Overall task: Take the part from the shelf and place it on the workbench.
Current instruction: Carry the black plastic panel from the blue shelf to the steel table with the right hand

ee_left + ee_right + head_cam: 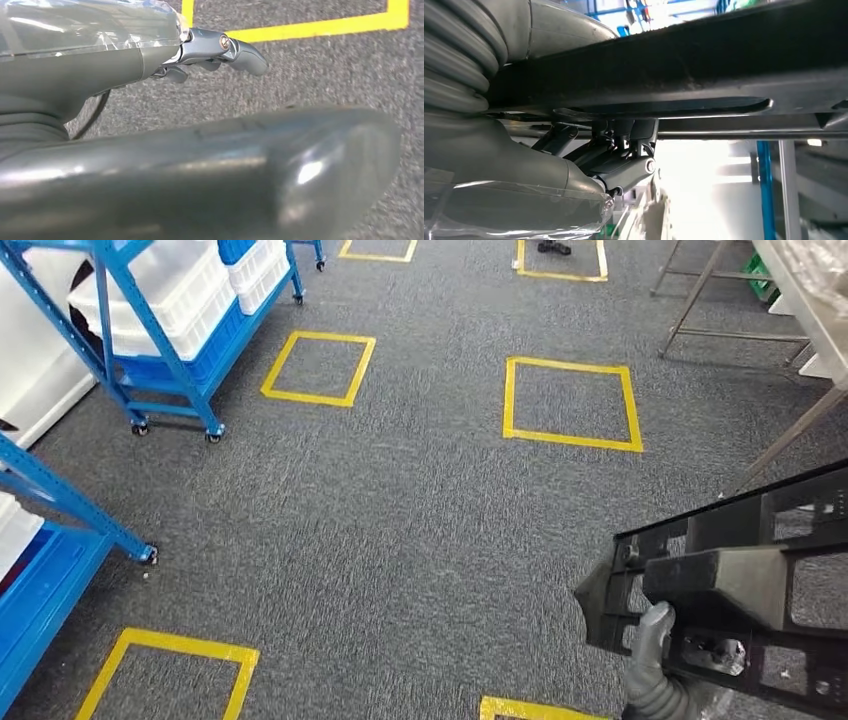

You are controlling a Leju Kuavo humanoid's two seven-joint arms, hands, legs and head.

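Part (745, 585) first: a black, matte plastic frame of boxy ribs and open rectangular cells, carried low at the right of the head view above the carpet. It looks rigid and angular, with a wedge-shaped end pointing left.

Sweeping from the left now: blue steel shelving (55, 570) on small castors, its flat shelf painted glossy blue. Further back, a second blue rack (165, 350) holds white ribbed plastic crates (170, 290). The floor (400, 510) is grey, coarse-looped carpet, marked with yellow tape squares (572, 403), crisp-edged and flat.

Left hand (220, 47) hangs over that carpet in its wrist view; smooth grey metal fingers (247, 52) stretch out open with nothing between them, and a clear plastic sleeve wrinkles over the wrist.

Across to the right: thin metal legs of the surface (790, 435) slant in at the far edge. Right hand (655, 645), pale grey and rubbery-looking, comes up beneath the frame. In the right wrist view its dark fingers (624, 150) hook up onto the underside of a broad black bar of the part (704, 55), gripping it.
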